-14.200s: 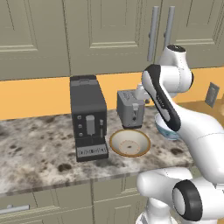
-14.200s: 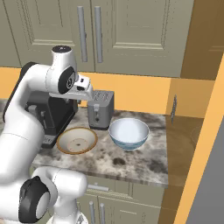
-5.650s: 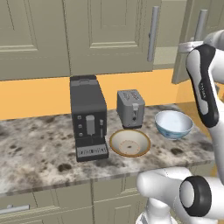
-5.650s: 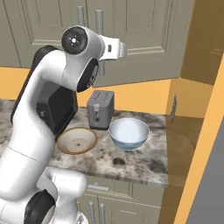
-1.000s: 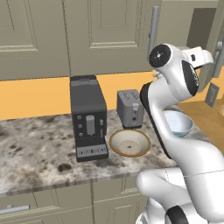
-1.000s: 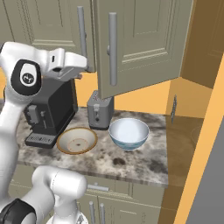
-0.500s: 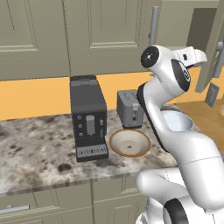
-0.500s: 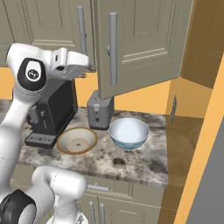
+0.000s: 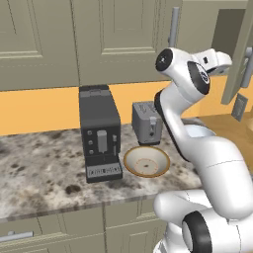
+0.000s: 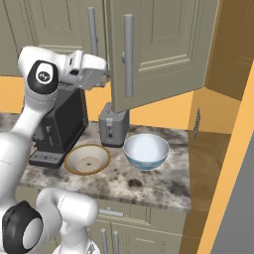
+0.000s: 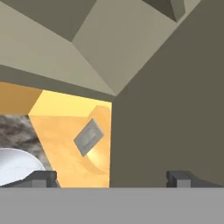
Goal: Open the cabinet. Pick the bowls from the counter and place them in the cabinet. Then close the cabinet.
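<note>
The cabinet's right door (image 10: 163,49) stands swung open, its silver handle (image 10: 128,54) facing me. The left door (image 9: 123,34) is closed. My gripper (image 10: 105,74) hovers high beside the open door's edge, open and empty. In the hand view its fingertips (image 11: 41,178) stand wide apart, with the door's inner face (image 11: 175,109) ahead on the right. The tan bowl (image 10: 88,159) sits on the counter (image 10: 163,181) in front of the toaster. To its right rests the white and pale-blue bowl (image 10: 146,150), half hidden by my arm in the left base view (image 9: 200,132).
A black coffee machine (image 9: 100,133) and a silver toaster (image 9: 147,122) stand at the back of the counter (image 9: 44,168). A wall outlet (image 11: 89,138) sits on the orange side wall. Drawers with horizontal handles run below the counter.
The hand has drifted slightly toward the open door's edge. The door has swung open, and both bowls have stayed where they were.
</note>
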Tool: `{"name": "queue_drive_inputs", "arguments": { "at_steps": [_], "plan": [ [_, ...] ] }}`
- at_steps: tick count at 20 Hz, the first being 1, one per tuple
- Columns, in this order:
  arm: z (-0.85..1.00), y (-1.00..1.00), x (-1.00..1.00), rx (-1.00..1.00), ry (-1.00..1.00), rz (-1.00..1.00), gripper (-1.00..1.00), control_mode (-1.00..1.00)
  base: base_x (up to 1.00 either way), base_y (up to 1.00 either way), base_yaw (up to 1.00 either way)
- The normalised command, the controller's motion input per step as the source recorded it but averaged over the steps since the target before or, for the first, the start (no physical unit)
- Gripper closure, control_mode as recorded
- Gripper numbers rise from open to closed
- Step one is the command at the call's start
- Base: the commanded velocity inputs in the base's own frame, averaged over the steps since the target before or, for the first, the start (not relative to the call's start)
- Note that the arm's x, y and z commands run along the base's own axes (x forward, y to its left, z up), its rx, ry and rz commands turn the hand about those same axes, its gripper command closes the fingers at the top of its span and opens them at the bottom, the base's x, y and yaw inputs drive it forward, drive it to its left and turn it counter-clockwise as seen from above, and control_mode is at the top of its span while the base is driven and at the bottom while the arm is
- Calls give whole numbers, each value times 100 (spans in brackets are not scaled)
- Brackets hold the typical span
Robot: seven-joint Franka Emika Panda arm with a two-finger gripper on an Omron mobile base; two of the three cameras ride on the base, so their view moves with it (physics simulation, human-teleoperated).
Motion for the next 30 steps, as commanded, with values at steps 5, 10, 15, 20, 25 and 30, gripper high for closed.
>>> {"name": "queue_drive_inputs", "arguments": {
  "at_steps": [5, 10, 15, 20, 25, 30],
  "plan": [
    [0, -30, 7, -6, 2, -3, -100, -100, 0, 0, 0],
    [0, -32, 0, -6, 4, -4, -100, -100, 0, 0, 0],
    [0, -31, -1, -5, 1, -5, -100, -100, 0, 0, 0],
    [0, -37, -5, -3, 0, -6, -100, -100, 0, 0, 0],
    [0, -39, -10, -2, 0, -6, -100, -100, 0, 0, 0],
    [0, -37, -10, -2, 1, -6, -100, -100, 0, 0, 0]
  ]
}}
